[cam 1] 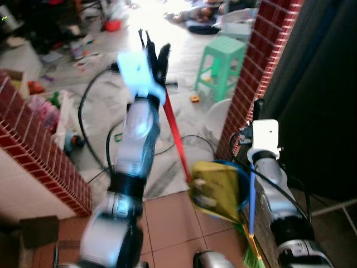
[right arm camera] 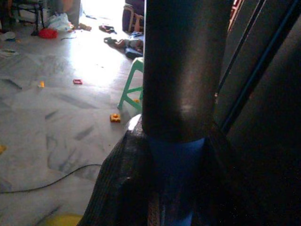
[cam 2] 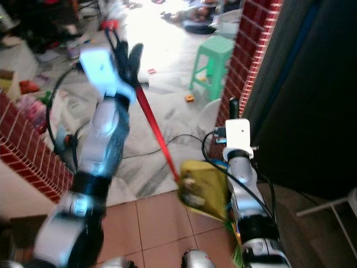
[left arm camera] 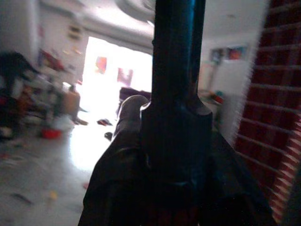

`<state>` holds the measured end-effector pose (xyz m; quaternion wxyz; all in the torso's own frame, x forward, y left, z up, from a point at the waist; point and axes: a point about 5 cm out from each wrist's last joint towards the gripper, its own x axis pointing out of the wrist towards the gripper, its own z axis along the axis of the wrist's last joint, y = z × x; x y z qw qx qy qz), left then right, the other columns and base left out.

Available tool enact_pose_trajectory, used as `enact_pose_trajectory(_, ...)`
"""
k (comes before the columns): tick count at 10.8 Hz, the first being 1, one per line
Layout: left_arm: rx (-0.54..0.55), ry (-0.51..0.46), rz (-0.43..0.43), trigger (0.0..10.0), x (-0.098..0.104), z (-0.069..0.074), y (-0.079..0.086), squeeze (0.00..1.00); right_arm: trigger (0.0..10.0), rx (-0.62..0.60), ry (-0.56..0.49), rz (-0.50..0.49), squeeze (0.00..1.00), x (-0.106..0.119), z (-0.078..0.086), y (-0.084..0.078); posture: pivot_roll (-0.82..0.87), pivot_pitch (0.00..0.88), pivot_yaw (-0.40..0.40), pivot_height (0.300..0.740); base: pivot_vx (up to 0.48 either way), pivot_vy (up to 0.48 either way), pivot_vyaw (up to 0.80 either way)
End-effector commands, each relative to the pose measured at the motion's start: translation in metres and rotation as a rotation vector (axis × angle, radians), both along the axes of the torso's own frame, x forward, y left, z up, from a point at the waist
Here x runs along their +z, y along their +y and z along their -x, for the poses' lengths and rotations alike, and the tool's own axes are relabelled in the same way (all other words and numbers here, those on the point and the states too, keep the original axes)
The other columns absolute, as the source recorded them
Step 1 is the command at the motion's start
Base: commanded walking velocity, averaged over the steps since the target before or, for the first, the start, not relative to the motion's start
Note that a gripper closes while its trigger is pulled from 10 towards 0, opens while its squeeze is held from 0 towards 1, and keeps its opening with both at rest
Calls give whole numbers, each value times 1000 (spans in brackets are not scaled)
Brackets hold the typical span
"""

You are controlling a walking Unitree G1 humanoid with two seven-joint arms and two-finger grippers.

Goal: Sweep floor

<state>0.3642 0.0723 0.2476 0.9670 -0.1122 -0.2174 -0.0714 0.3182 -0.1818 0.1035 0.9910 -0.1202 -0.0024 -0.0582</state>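
Marble floor (cam 1: 184, 72) stretches far, littered with toys; a green stool (cam 1: 220, 61) stands far right. Left hand (cam 1: 153, 56) grips the red handle (cam 1: 174, 131) of a yellow dustpan (cam 1: 215, 190), contents blurred. Right hand (cam 1: 257, 109), probably clamped, holds the blue broom (cam 1: 252, 206), bristles cut off near.

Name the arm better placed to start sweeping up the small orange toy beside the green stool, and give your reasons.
Right. The right pincer is shut on the blue broom handle, bristles down by the tiles, and the orange toy lies towards that side. The left pincer holds the red-handled dustpan.
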Motion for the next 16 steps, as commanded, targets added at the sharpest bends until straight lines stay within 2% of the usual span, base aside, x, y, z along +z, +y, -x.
enact_pose_trajectory(1,20,-130,26,10000,30,0,1,0,10000,1,-28,13,0,8,0,-1,-91,0,45,740,0,0,0)
enact_pose_trajectory(3,23,-166,35,10000,43,-5,-3,0,10000,-12,-26,16,0,7,4,-5,-109,0,55,740,0,0,0)
enact_pose_trajectory(4,-3,-178,31,10000,45,-7,-15,0,10000,-18,-28,18,0,8,5,-6,-127,0,63,740,0,0,0)
enact_pose_trajectory(6,-73,-210,-16,10000,36,1,-42,0,10000,-33,-34,26,0,10,8,-10,-148,0,75,740,0,0,0)
enact_pose_trajectory(9,-103,-264,-92,10000,24,9,-63,0,10000,-54,-43,32,0,13,13,-13,-185,0,102,740,0,0,0)
enact_pose_trajectory(12,-190,-292,-91,10000,20,23,-92,0,10000,-65,-42,35,0,12,17,-15,-194,0,117,740,0,0,0)
enact_pose_trajectory(13,-252,-312,-79,10000,20,32,-108,0,10000,-66,-43,34,0,12,17,-14,-192,0,120,740,0,0,0)
enact_pose_trajectory(14,-301,-338,-80,10000,21,39,-118,0,10000,-66,-43,33,0,12,16,-13,-184,0,118,740,0,0,0)
enact_pose_trajectory(15,-388,-364,-88,10000,23,47,-130,0,10000,-64,-43,32,0,12,16,-12,-180,0,117,740,0,0,0)
enact_pose_trajectory(16,-523,-414,-102,10000,26,64,-149,0,10000,-61,-44,32,0,13,13,-11,-176,0,115,740,0,0,0)
